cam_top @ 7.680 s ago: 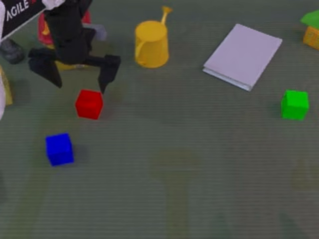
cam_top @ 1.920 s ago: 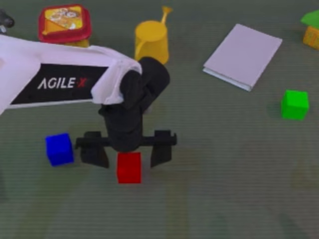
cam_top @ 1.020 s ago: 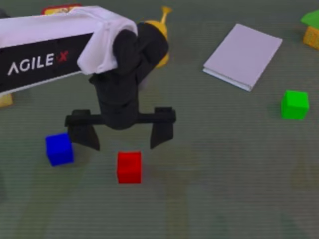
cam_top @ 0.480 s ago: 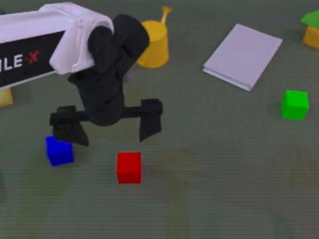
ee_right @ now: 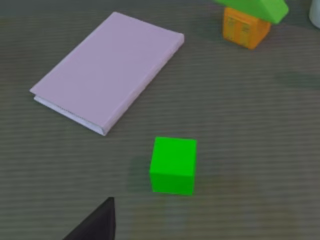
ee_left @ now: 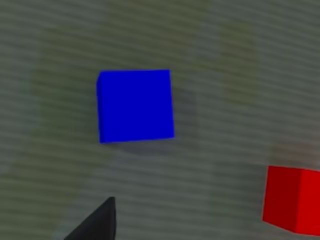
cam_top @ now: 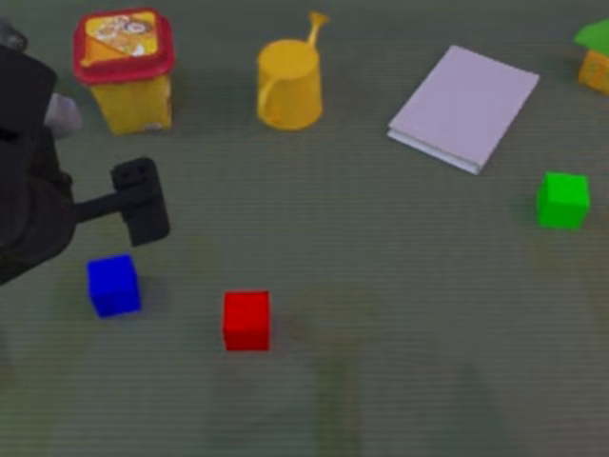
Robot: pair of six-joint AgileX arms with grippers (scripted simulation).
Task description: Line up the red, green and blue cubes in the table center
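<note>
While nothing is held by either arm, the scene reads as follows.

Left gripper (cam_top: 57, 214): at the table's left edge in the top view, above and a little left of the blue cube; one black finger (cam_top: 141, 198) shows, the other is out of frame, so I cannot tell whether the fingers are spread or pressed together. It holds nothing.
Right arm: not seen in the top view; its wrist camera looks down on the green cube, and only a dark finger tip (ee_right: 95, 222) shows, so the finger spacing cannot be told.
Blue cube (cam_top: 113, 284): flat on the table at the left, free of the gripper; it fills the middle of the left wrist view (ee_left: 135, 105).
Red cube (cam_top: 246, 320): flat on the table, right of the blue cube and well apart from it, left of the table center (cam_top: 328, 314).
Green cube (cam_top: 562, 199): near the right edge, far from the other two.
Yellow watering can (cam_top: 288, 81): upright at the far side.
Red-lidded tub (cam_top: 125, 69): left of the watering can.
Lilac book (cam_top: 463, 107): lying flat, between the watering can and the orange block (cam_top: 597, 57).
</note>
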